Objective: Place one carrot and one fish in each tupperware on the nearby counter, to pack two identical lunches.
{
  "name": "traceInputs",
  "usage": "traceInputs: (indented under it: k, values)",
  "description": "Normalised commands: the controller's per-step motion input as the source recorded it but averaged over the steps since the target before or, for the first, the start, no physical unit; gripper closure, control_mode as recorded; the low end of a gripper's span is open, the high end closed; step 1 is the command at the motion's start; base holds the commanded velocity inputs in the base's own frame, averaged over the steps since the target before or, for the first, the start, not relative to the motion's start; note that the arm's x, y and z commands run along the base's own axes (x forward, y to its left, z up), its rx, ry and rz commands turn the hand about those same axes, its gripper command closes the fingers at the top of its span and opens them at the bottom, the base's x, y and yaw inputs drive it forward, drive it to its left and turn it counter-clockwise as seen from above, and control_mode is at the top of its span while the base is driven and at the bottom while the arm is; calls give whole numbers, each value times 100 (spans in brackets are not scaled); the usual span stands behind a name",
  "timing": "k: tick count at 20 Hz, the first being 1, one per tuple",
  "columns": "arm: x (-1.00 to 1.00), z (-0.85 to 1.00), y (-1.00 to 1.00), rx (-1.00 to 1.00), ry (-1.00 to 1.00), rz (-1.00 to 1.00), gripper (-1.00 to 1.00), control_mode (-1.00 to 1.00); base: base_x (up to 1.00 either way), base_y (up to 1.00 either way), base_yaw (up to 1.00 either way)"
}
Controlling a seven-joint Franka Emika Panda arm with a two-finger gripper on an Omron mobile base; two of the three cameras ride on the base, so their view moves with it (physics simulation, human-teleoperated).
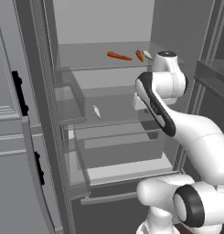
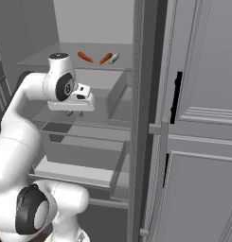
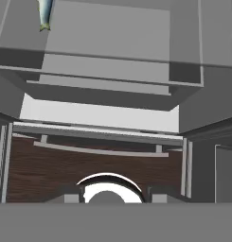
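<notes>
Left base view: an open fridge (image 1: 109, 27) with grey shelves. On the top shelf (image 1: 86, 61) lie two carrots (image 1: 119, 56), (image 1: 139, 55) and a fish (image 1: 147, 55) (the arm partly hides it). A second fish (image 1: 98, 112) lies on the middle shelf.

Right base view: the gripper (image 2: 75, 113) hangs in front of the middle shelf; its fingers are too small to judge.

Hand view: the second fish (image 3: 44, 13) is cut off at the top edge; only the fingers' bases show, with nothing between them.
</notes>
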Motion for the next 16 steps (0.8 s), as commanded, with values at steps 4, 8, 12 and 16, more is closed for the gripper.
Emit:
traceInputs:
  k: [4, 8, 12, 16]
  values:
    - [0, -39, 15, 0, -9, 0, -100, -100, 0, 0, 0]
    - [16, -54, 55, 5, -29, 0, -100, -100, 0, 0, 0]
    - [35, -26, 56, 17, -10, 2, -100, -100, 0, 0, 0]
    - [56, -8, 66, 10, -1, 6, -100, -100, 0, 0, 0]
